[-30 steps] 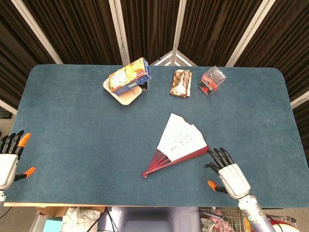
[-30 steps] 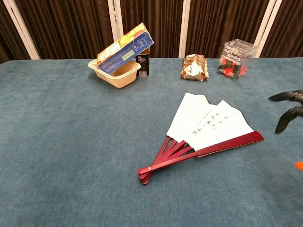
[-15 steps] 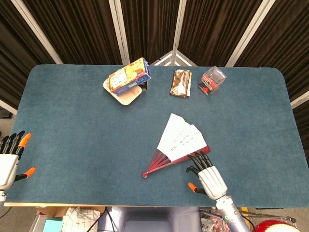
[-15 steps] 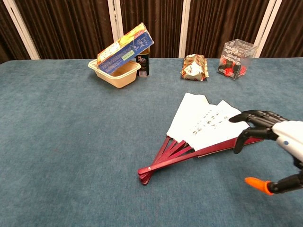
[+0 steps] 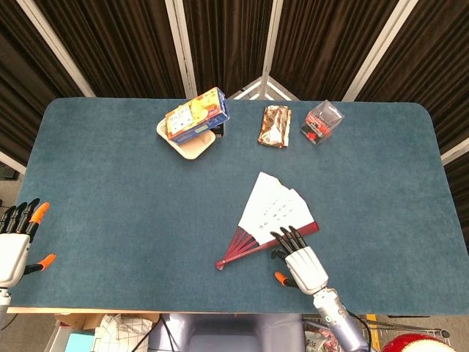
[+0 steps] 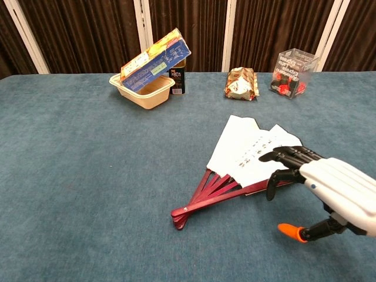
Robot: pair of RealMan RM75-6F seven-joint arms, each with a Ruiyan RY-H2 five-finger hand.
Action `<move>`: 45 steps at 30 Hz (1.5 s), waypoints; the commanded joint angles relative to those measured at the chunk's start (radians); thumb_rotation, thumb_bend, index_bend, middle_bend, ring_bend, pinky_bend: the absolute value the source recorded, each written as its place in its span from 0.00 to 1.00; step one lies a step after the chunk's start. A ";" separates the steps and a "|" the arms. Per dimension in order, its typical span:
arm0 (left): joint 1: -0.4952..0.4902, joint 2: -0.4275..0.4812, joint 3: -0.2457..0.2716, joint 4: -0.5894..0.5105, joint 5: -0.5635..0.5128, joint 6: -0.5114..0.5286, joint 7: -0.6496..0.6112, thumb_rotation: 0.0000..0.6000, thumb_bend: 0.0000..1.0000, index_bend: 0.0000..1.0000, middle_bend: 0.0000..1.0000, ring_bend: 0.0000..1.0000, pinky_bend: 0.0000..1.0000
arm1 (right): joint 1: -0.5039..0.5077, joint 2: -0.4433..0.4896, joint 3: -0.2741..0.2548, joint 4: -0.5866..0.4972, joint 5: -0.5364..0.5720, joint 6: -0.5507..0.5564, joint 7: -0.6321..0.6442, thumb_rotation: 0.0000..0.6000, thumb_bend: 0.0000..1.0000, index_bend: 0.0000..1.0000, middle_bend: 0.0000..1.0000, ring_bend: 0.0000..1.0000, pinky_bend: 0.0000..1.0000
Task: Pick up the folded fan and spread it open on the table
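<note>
The fan (image 5: 272, 213) (image 6: 249, 154) lies partly spread on the blue table, white paper leaf toward the back, red ribs meeting at a pivot (image 6: 179, 212) near the front. My right hand (image 5: 298, 262) (image 6: 329, 191) hovers over the fan's lower red guard stick, fingers spread and pointing at the leaf, holding nothing. Whether its fingertips touch the fan is unclear. My left hand (image 5: 16, 242) sits at the table's front left edge, fingers apart and empty, seen only in the head view.
At the back stand a beige tray (image 5: 192, 144) (image 6: 143, 90) with a colourful box leaning in it, a dark can (image 6: 178, 80), a snack packet (image 5: 275, 126) (image 6: 241, 82) and a clear box (image 5: 322, 122) (image 6: 292, 72) with red contents.
My right hand has moved left from the right side of the table to over the fan's red guard stick. The fan and left hand have stayed put.
</note>
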 commanded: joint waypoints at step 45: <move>-0.006 0.005 -0.005 -0.016 -0.028 -0.024 -0.009 1.00 0.00 0.00 0.00 0.00 0.00 | 0.121 -0.200 0.042 0.187 0.062 -0.028 -0.001 1.00 0.32 0.50 0.16 0.02 0.00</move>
